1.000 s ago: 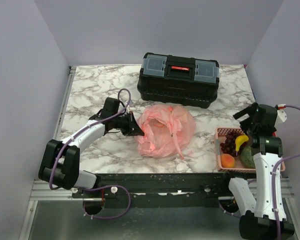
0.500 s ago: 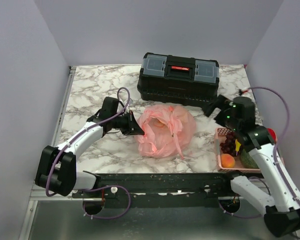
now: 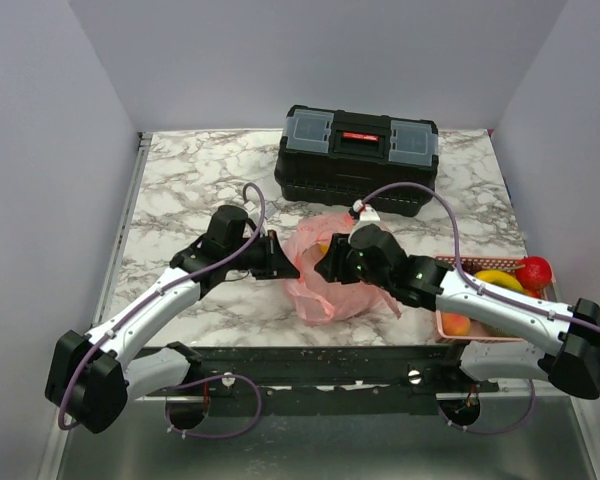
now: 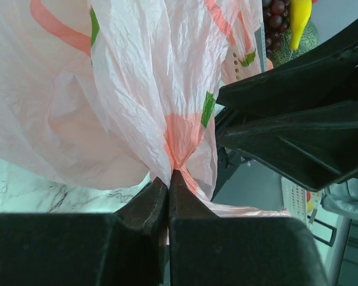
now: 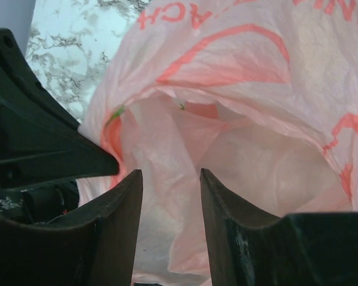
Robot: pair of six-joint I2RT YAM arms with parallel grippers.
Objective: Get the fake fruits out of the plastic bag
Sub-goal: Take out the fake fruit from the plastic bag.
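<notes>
Lying in basket (image 3: 463,262): fake fruits (image 3: 500,280).

This is a robot test cell in a lab, not a home or shop. Plain pale-violet panels (image 3: 310,60) box in a marble-patterned table (image 3: 180,190) on three sides. Two black-and-white arms, the left arm (image 3: 150,310) and the right arm (image 3: 500,305), are mounted on a metal rail (image 3: 100,382) along the near edge. Purple cables (image 3: 215,434) loop below it. The table carries staged props: a toolbox (image 3: 358,158), a basket (image 3: 443,322) of glossy fruits (image 3: 533,272), and a thin pink bag (image 3: 325,300).
</notes>
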